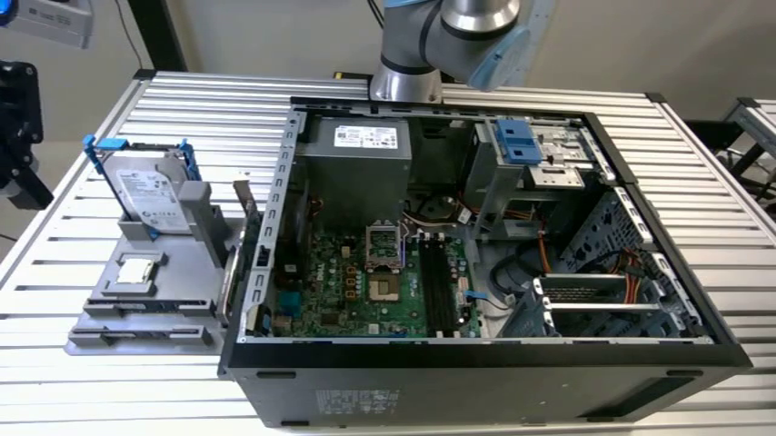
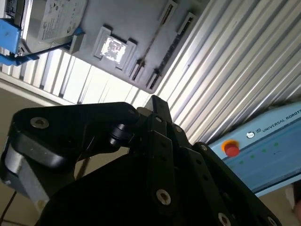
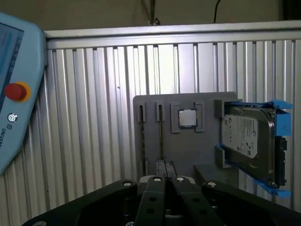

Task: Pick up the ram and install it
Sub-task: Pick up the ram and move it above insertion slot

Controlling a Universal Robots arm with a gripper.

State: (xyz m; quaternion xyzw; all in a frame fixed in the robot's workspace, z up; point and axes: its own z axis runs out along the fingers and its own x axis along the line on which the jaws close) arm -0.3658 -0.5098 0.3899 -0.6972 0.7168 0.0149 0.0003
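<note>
The ram (image 3: 161,136) is a thin stick standing on edge in a slot of the grey holder (image 3: 183,150); it is also seen edge-on in the second wrist view (image 2: 154,36). In the exterior view the holder (image 1: 158,300) lies on the table at the left of the open computer case (image 1: 485,354). The motherboard's black slots (image 1: 442,286) sit in the middle of the case. My gripper (image 3: 164,165) hovers well above the table, short of the holder, shut with nothing in it. In the second wrist view its black linkage (image 2: 154,106) covers the lower half.
On the holder, a silver hard drive in a blue-edged frame (image 3: 249,136) stands beside a small square chip (image 3: 187,118). A light-blue pendant with a red button (image 3: 11,94) lies on the ribbed metal table (image 3: 84,117). The arm's base (image 1: 406,82) stands behind the case.
</note>
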